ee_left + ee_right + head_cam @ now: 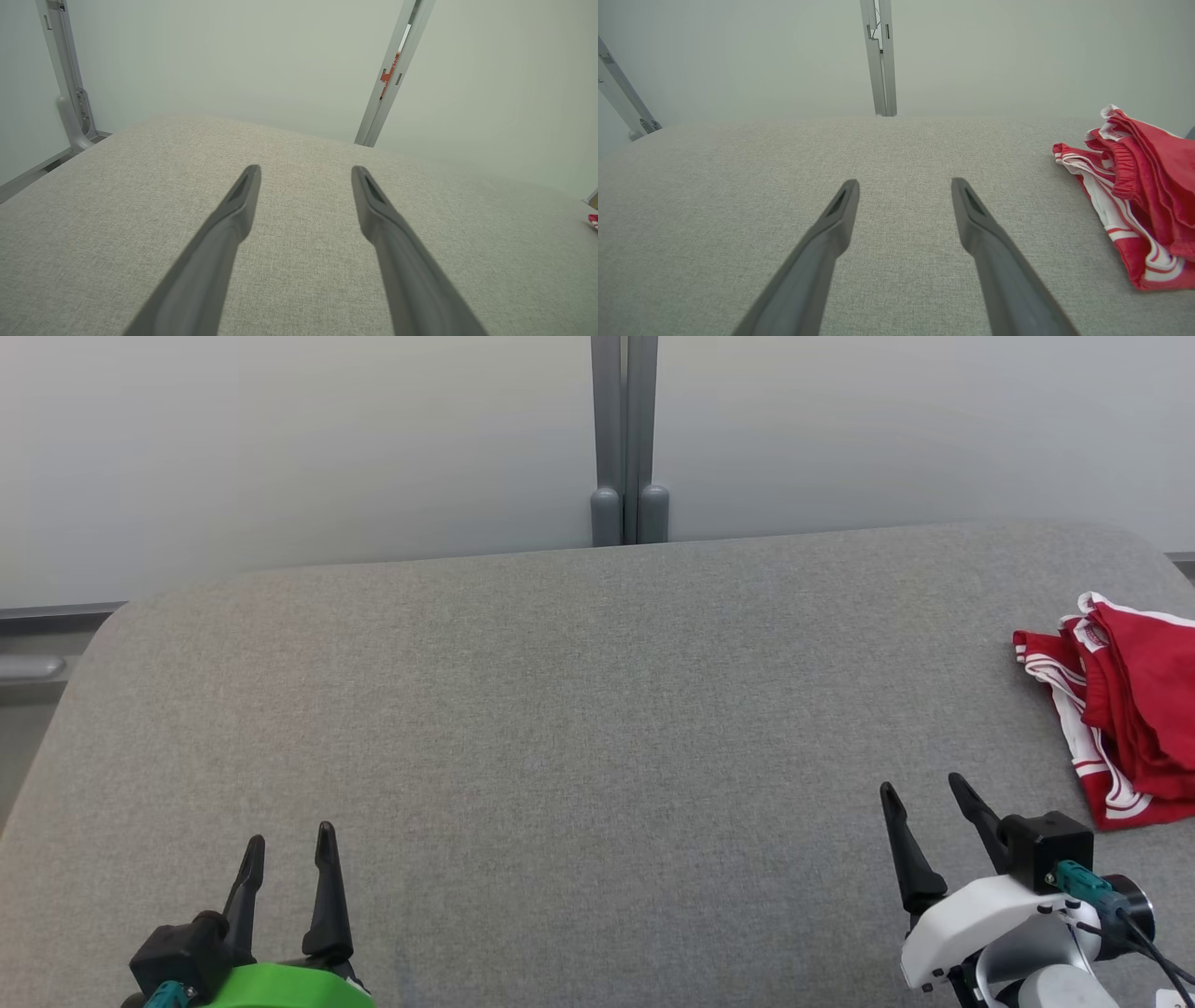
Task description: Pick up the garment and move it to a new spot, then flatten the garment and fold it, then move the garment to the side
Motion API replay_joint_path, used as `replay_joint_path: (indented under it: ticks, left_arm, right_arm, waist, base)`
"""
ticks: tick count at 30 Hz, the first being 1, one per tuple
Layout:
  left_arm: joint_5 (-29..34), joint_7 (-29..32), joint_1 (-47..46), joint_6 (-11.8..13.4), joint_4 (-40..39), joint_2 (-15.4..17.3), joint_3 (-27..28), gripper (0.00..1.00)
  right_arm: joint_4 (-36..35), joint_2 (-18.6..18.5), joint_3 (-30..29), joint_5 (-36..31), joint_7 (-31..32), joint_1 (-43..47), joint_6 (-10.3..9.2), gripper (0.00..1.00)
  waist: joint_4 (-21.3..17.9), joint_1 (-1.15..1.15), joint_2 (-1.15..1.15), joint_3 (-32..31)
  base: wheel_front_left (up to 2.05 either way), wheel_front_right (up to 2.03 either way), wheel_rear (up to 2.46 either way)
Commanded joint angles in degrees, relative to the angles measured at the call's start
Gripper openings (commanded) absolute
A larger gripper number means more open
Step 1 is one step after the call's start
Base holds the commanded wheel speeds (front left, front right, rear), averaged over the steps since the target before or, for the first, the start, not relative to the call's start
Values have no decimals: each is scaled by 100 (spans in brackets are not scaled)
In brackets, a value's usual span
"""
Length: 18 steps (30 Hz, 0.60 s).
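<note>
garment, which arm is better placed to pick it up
Right. The red garment lies folded near the right edge of the grey surface, close to the open right gripper; the open left gripper sits far across on the other side.

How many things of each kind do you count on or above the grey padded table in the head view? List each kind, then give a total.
Garments, red with white trim: 1, the garment, folded near the right edge of the table
Grippers: 2, the left gripper and the right gripper, both open and empty
Total: 3
</note>
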Motion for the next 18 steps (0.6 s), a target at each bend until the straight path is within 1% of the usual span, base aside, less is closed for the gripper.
replay_joint_path:
  ticks: [1,14,15,18]
  left_arm:
    - [-23,1,-31,-15,-10,45,-22,100]
    - [-56,24,-11,5,3,102,-87,100]
    - [-26,25,-1,0,6,54,-102,0]
    - [-44,40,33,-1,160,10,-115,0]
  right_arm:
    - [13,-15,-1,20,-25,-43,-10,100]
    - [20,56,-9,-6,-36,-29,-10,100]
    - [23,57,4,5,-8,-7,0,0]
    - [168,93,5,26,1,76,0,0]
  waist:
    - [2,0,0,2]
    - [48,0,0,-24]
    - [47,0,0,-23]
    - [47,0,0,-23]
  base:
    - [0,0,0]
    - [0,0,0]
    - [0,0,0]
    - [0,0,0]
